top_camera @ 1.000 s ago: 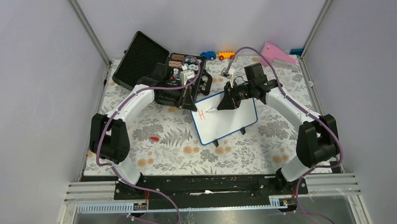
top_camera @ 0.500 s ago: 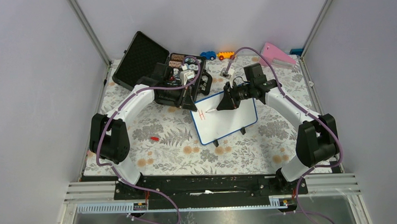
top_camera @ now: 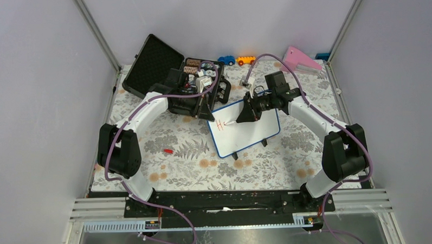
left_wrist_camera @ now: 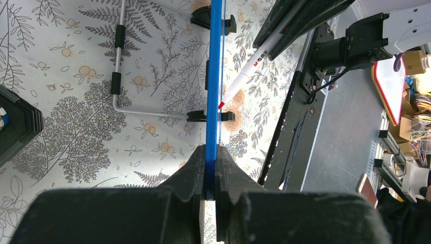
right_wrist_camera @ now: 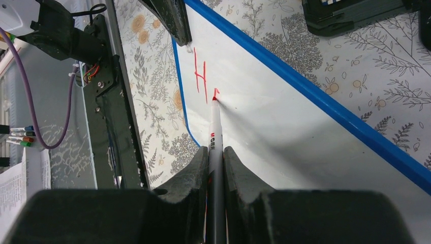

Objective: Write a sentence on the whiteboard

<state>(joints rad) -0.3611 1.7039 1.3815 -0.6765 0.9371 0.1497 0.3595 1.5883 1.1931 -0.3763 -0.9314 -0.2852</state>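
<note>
The whiteboard (top_camera: 249, 130) stands tilted on its black feet at the table's middle, and its blue frame (left_wrist_camera: 215, 76) runs edge-on through the left wrist view. My left gripper (left_wrist_camera: 210, 168) is shut on the frame at the board's upper left corner (top_camera: 209, 115). My right gripper (right_wrist_camera: 216, 155) is shut on a white marker (right_wrist_camera: 215, 133), also seen from above (top_camera: 231, 122). The marker's red tip touches the board just right of a red "H" (right_wrist_camera: 201, 81). Of the sentence, only that letter and a short fresh stroke (right_wrist_camera: 215, 93) show.
An open black case (top_camera: 163, 75) full of small parts lies behind the left arm. A blue toy car (top_camera: 227, 60), an orange one (top_camera: 246, 60) and a pink wedge (top_camera: 298, 58) sit along the back edge. A small red cap (top_camera: 168, 151) lies on the floral mat.
The marker tip has shifted a little down the board and left a short new red mark. The left arm and the board have not moved.
</note>
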